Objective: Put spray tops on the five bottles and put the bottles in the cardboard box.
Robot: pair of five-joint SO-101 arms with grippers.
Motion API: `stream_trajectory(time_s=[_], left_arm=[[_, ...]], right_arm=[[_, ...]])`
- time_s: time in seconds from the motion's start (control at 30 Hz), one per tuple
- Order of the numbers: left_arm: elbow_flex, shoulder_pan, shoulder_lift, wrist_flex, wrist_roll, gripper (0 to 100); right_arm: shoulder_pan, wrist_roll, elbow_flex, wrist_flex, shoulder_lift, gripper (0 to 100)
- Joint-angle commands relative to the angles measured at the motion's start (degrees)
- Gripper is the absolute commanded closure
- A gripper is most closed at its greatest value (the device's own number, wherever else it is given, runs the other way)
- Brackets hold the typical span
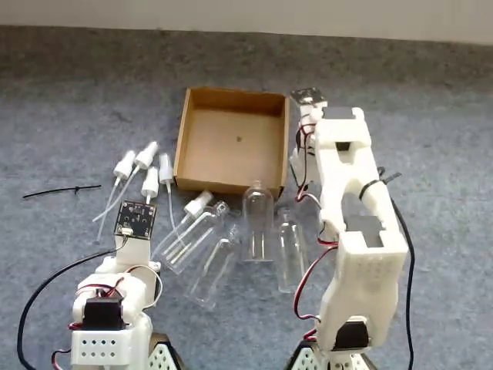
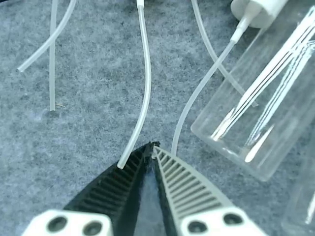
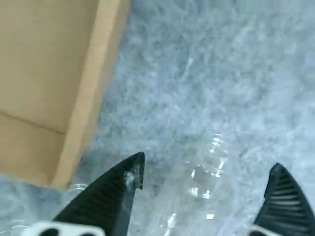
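Holds left gripper [image 2: 151,146] fingers [image 2: 184,184] shut tip to tip on nothing; has right gripper [image 3: 207,164] gaping wide, empty.
Hangs left tips over carpet [image 2: 74,147] among loose tubes [image 2: 145,83], just beside a lying bottle [image 2: 261,113]. Sets right fingers [image 3: 115,191] either side of another clear bottle [image 3: 209,182], near box [image 3: 49,73] wall. Leaves bottles [image 1: 258,220] lying in front of box, spray tops [image 1: 145,158] loose to its left.

cardboard box [image 1: 223,154] open-topped, bottles [image 1: 259,223] crowding its front
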Motion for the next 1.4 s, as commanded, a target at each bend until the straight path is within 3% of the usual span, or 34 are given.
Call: stream_trajectory(time_s=[0.0,0.3,0.47,0.87,1.17,1.37], left_arm=[[1.1,0.2,-0.6,0.3,-0.1,99],[1.1,0.2,-0.6,0.3,-0.1,99],[1.1,0.2,-0.6,0.3,-0.1,99],[1.1,0.2,-0.6,0.3,-0.1,99],[1.1,0.2,-0.6,0.3,-0.1,99],[1.1,0.2,-0.6,-1.1,-0.1,99]], right_arm=[[1.9,-0.4,-3.4,3.4,-0.8,65.2],[2.7,-0.3,-2.9,4.1,-0.7,65.2],[2.9,-0.3,-1.6,4.3,-0.6,73.1],[3.2,1.8,1.5,4.3,-0.7,74.5],[3.2,1.8,1.1,4.4,-1.0,92.6],[3.6,1.8,-4.3,11.0,-4.5,99.6]])
